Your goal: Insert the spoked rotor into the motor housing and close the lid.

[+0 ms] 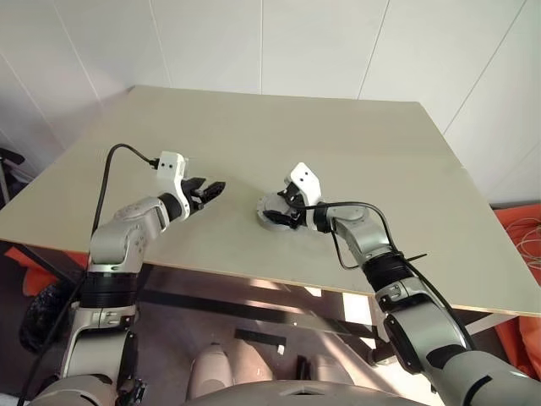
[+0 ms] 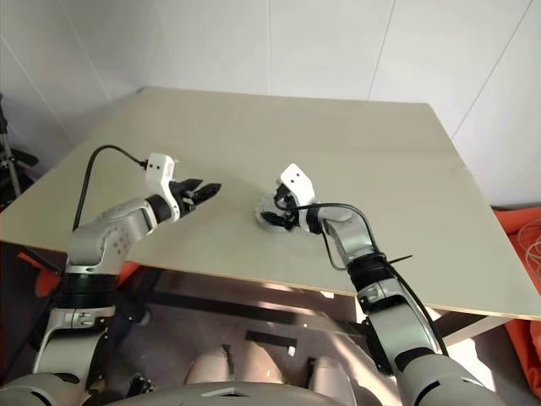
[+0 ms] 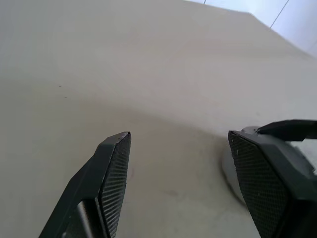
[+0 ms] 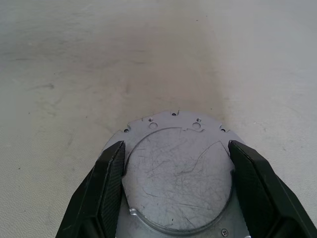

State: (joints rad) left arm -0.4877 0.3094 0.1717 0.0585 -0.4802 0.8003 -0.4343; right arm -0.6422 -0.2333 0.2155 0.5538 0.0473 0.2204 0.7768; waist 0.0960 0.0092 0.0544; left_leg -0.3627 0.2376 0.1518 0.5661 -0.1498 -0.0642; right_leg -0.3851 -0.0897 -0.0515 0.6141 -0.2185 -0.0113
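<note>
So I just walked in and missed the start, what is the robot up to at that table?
The right gripper has its two black fingers on either side of a round silver metal disc lying flat on the beige table. They press it. The left gripper hangs open and empty to the disc's left, pointing toward it.

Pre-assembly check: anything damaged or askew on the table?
Only wear: the round silver metal disc on the beige table has fine scratches all over its flat face. It lies flat; nothing spilled.
</note>
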